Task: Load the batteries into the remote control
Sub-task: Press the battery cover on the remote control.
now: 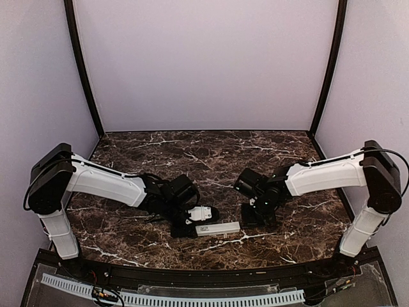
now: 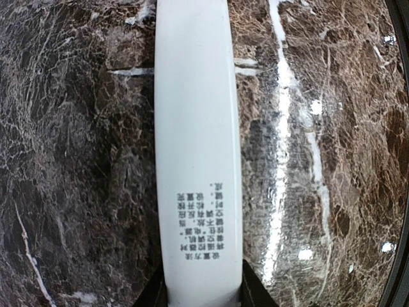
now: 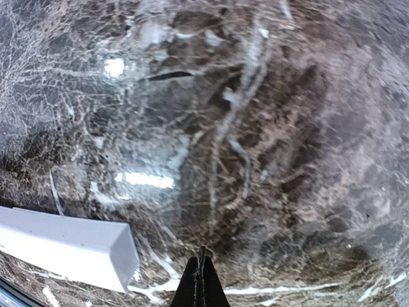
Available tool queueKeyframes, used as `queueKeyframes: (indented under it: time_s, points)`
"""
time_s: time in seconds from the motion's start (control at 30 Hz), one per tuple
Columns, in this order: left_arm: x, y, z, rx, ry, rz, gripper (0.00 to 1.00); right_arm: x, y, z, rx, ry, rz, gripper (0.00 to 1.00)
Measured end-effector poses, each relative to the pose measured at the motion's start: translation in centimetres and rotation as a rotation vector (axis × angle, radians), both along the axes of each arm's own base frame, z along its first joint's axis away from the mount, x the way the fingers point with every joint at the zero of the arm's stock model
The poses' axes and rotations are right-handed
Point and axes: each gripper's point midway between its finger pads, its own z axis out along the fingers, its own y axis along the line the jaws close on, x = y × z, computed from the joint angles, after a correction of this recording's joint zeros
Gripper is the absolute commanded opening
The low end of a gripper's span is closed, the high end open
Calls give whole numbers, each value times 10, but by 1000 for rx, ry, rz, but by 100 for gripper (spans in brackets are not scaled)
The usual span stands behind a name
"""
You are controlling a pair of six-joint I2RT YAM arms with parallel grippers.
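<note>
On the marble table [image 1: 192,150] the left pincer [image 2: 203,295] apparently clamps the remote control [image 2: 198,128] ahead of it for steadying; the right pincer [image 3: 200,281] is closed, empty

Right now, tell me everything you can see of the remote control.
The remote control is a long, slim white bar, smooth and glossy like plastic, with rounded edges and a block of small dark print near one end. It appears to lie flat on the dark marble table, just ahead of the arms. The left gripper clamps the printed end, a dark finger against each long side. Nothing else touches it.
</note>
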Motion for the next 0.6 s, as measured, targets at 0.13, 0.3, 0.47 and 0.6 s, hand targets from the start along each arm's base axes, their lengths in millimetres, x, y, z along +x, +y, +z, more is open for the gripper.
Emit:
queueKeyframes:
  time_s: [0.13,0.3,0.47,0.6]
  points:
    - [0,0,0,0,0,0,13,-4,-7,-1,-8,6,-22,0]
    - [0,0,0,1,1,0,12,-4,12,-8,6,29,-9,0]
    - [-2,6,0,26,15,5,12,0,43,-7,30,25,32,0]
    - [-2,6,0,28,16,4,14,0,42,-7,29,21,25,0]
